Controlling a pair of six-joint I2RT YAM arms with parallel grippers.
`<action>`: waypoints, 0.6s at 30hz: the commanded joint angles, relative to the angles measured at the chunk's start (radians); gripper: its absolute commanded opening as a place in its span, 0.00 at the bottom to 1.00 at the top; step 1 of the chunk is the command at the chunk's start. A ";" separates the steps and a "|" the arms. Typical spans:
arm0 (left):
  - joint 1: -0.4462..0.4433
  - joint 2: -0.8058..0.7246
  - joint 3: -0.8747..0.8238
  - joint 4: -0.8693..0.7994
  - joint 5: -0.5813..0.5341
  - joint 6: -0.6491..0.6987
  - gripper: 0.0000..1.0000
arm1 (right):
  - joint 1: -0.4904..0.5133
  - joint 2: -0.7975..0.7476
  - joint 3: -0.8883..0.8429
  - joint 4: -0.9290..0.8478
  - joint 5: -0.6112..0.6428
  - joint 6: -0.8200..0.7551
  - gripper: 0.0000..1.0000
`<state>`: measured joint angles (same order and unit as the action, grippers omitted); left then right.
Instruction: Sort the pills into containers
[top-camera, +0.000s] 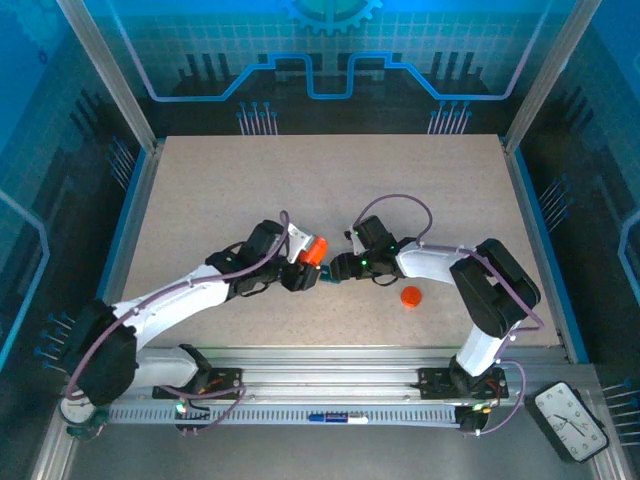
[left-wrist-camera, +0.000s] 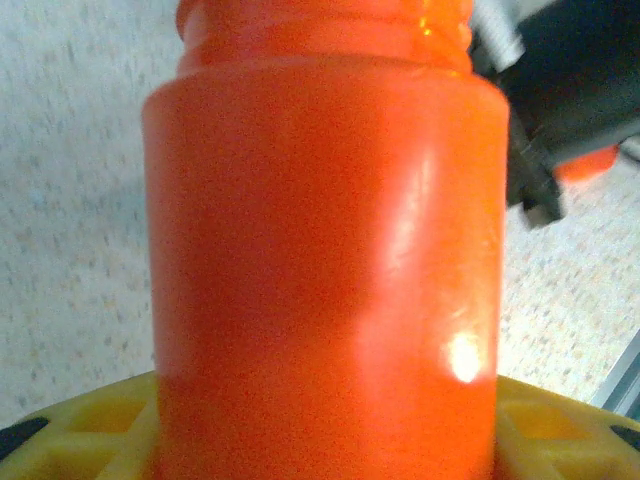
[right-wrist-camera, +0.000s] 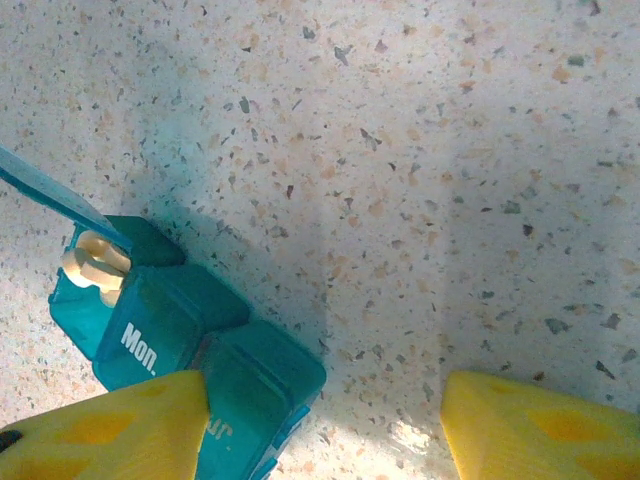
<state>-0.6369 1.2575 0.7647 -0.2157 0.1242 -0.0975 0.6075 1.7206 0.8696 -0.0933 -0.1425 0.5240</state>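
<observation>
Left hand pinches an orange bottle. Right hand, spread, hangs over a teal pill box; 1 open compartment holds pills.

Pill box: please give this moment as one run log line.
left gripper: holds orange bottle | right gripper: open, by pill box | pill box: end compartment open, pills inside | cap: on table

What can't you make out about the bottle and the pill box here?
- Left wrist view: orange bottle, mouth cut by the top edge, contents not visible.
- Right wrist view: pill box runs off the bottom edge, partly under a yellow finger; second label unreadable.
- Right wrist view: pills overlap in the open compartment; count unclear.
</observation>
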 joint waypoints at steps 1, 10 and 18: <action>0.000 -0.066 -0.024 0.152 -0.019 0.033 0.00 | -0.006 0.034 -0.006 -0.110 -0.010 0.010 0.66; 0.000 -0.115 -0.016 0.399 -0.090 0.083 0.00 | -0.062 -0.087 0.071 -0.179 -0.047 0.021 0.69; 0.002 -0.060 0.041 0.584 -0.059 0.141 0.00 | -0.140 -0.234 0.112 -0.298 -0.019 0.004 0.70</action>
<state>-0.6369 1.1728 0.7513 0.2195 0.0563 -0.0051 0.4995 1.5436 0.9565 -0.2977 -0.1684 0.5346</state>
